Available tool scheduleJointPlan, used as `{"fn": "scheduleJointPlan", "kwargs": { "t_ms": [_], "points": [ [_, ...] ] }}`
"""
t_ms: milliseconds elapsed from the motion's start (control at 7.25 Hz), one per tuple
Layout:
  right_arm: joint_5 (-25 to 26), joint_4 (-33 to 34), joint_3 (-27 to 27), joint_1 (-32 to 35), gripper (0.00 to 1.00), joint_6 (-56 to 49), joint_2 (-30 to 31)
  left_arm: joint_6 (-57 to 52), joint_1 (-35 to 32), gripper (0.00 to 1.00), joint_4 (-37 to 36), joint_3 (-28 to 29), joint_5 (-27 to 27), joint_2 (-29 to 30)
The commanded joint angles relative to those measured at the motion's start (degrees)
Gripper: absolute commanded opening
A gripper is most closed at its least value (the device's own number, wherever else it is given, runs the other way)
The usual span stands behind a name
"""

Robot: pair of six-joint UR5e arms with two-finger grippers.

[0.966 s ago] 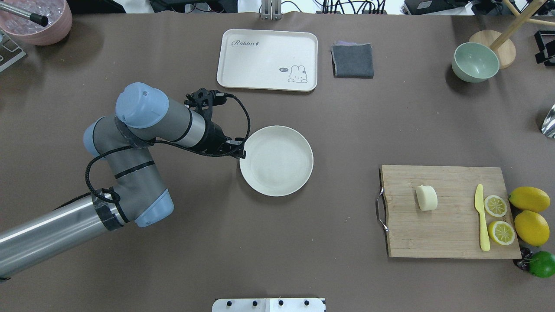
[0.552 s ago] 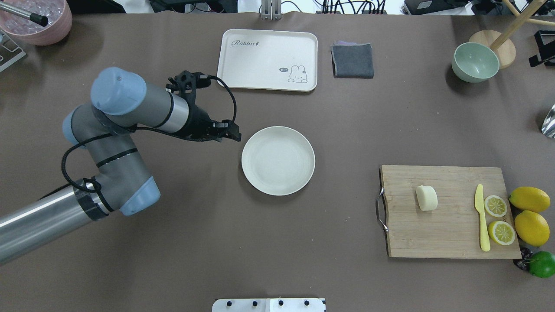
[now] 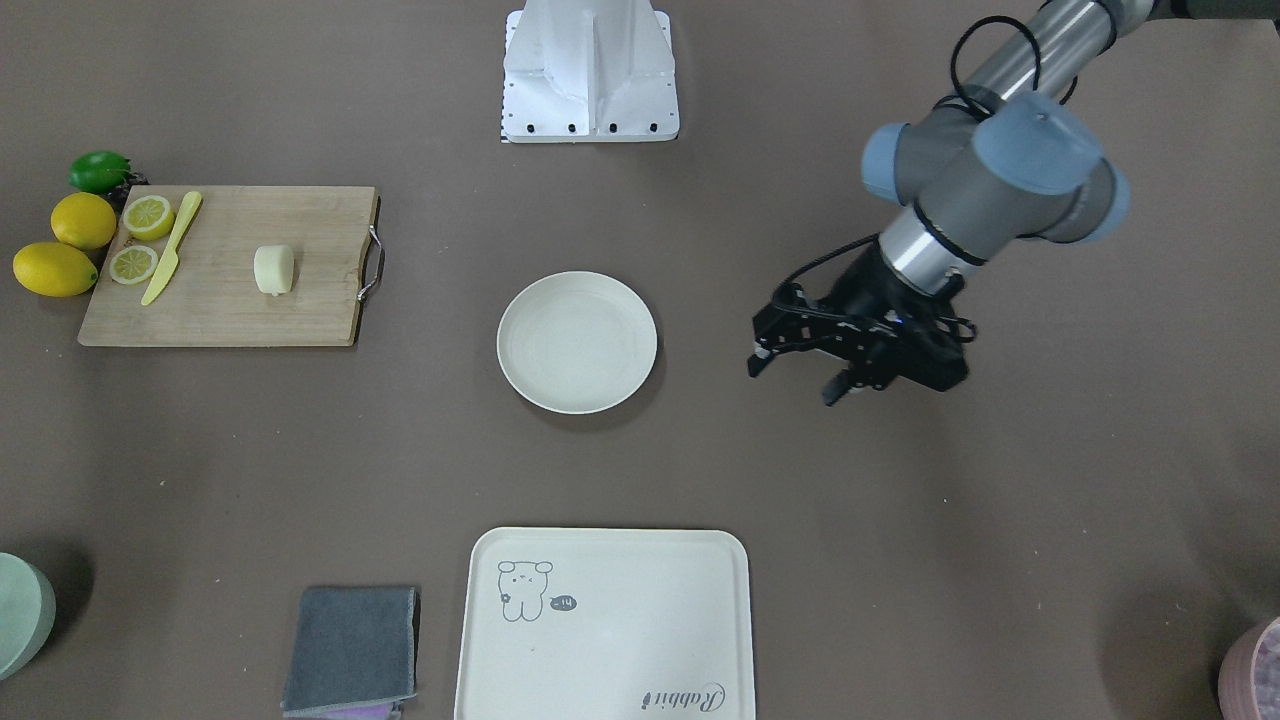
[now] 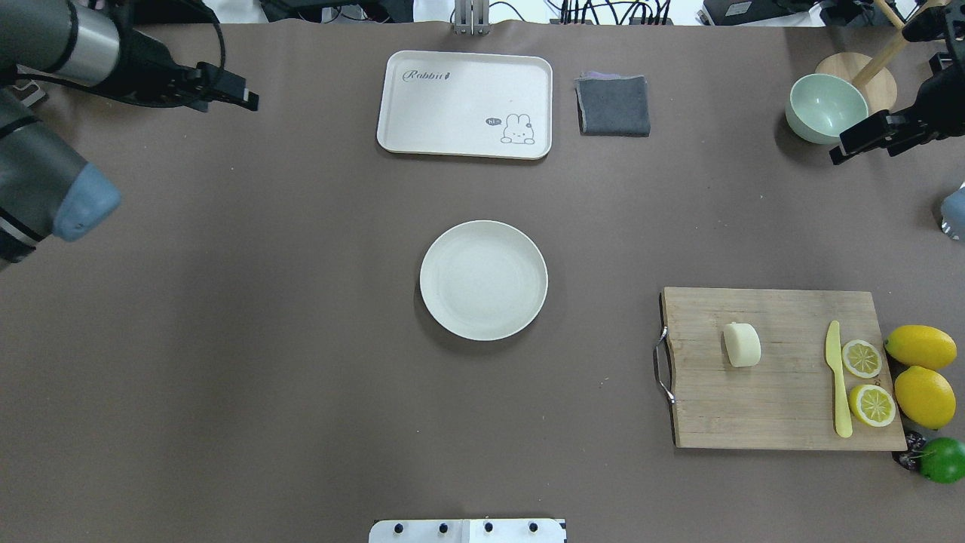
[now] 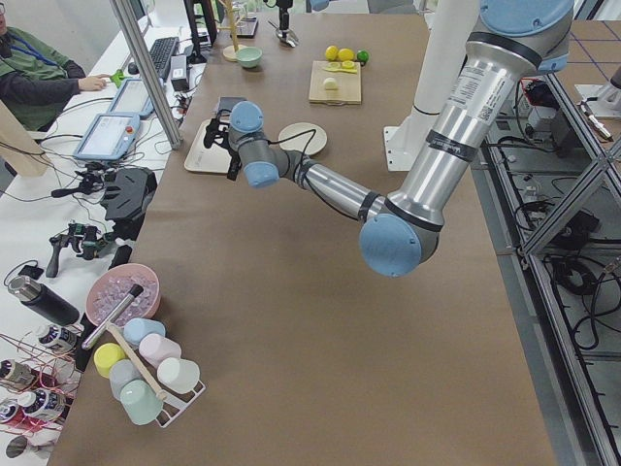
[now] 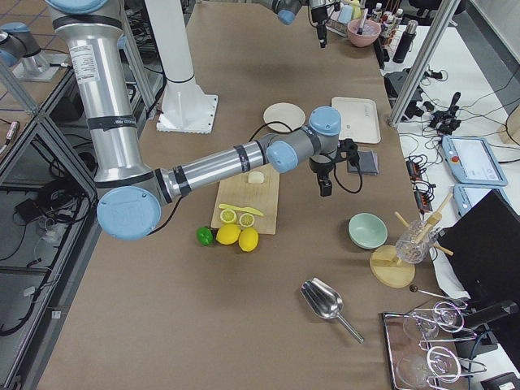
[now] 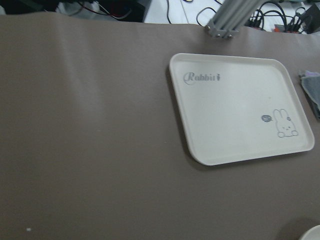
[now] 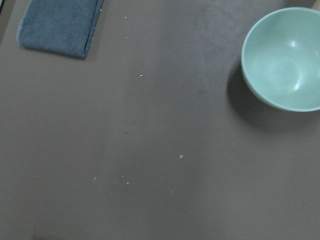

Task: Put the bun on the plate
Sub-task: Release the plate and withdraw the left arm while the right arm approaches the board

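The bun (image 4: 742,345) lies on its side on the wooden cutting board (image 4: 754,407), left of the yellow knife; it also shows as the bun (image 3: 273,270). The plate (image 4: 483,280) sits bare at mid-table, far left of the board. In the overhead view my left gripper (image 4: 247,98) is high at the back left, left of the tray, and looks open and holds nothing. The front-facing view shows the left gripper (image 3: 795,378) open beside the plate (image 3: 577,342). My right gripper (image 4: 848,151) hangs at the right edge by the green bowl, seemingly open, far behind the bun.
A cream tray (image 4: 452,105) and a folded grey cloth (image 4: 613,105) lie at the back. The green bowl (image 4: 825,108) stands back right. Two lemon halves (image 4: 862,358), whole lemons (image 4: 920,346) and a lime (image 4: 942,459) crowd the board's right end.
My left gripper let go of the plate's left rim and drew away to the back left. The right gripper has come into view beside the green bowl. The bun has not moved.
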State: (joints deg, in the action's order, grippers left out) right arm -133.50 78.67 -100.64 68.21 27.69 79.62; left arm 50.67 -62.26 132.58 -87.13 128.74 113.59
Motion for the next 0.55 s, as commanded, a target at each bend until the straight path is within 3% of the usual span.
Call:
{"fn": "scheduleJointPlan", "kwargs": {
  "t_ms": [0,414],
  "points": [
    [0.34,-0.01,-2.88,-5.88,1.0,7.89,0.97,-6.34,-3.39,0.98,-0.04,0.73,0.56,-5.29],
    [2.53,-0.36,-4.81,-11.68,1.0,9.12,4.83,-6.99,-3.49,0.98,1.01,0.73,0.29,-9.0]
  ]
}}
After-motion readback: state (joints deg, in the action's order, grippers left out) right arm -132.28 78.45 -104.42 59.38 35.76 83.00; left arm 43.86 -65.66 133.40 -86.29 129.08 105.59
